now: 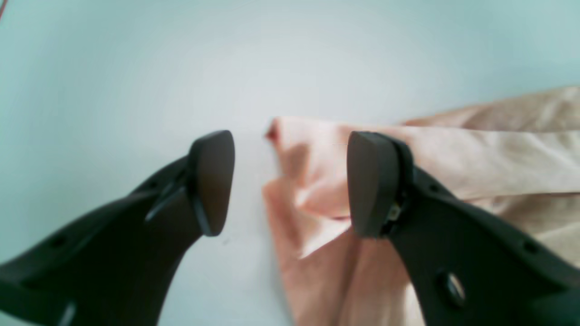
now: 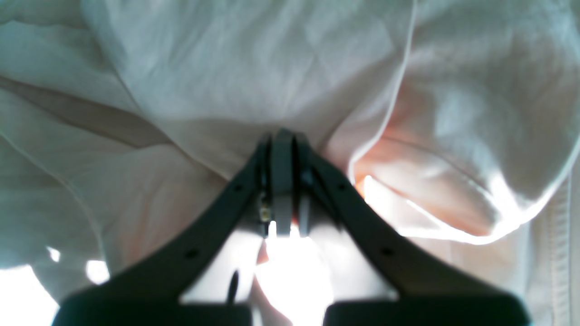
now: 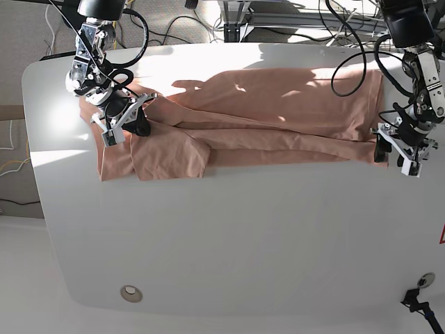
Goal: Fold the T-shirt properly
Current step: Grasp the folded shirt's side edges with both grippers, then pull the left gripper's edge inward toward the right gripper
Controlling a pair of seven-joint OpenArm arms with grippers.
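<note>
Your left gripper (image 1: 290, 181) hangs with jaws apart; your right gripper (image 2: 283, 136) is pinched tight on the T-shirt (image 2: 226, 68).

Left wrist view: you see a shirt corner between the spread fingers, nothing held, white table (image 1: 136, 68) below. Right wrist view: cloth bunches around the closed tips. Base view: the shirt lies across the far half of the table — one gripper at each end.

Blurred wrist views, cloth running past the frames

I can't tell whether the right gripper (image 2: 282, 136) pinches the T-shirt (image 2: 253, 68); the cloth overruns every edge of that soft, glare-washed view.
</note>
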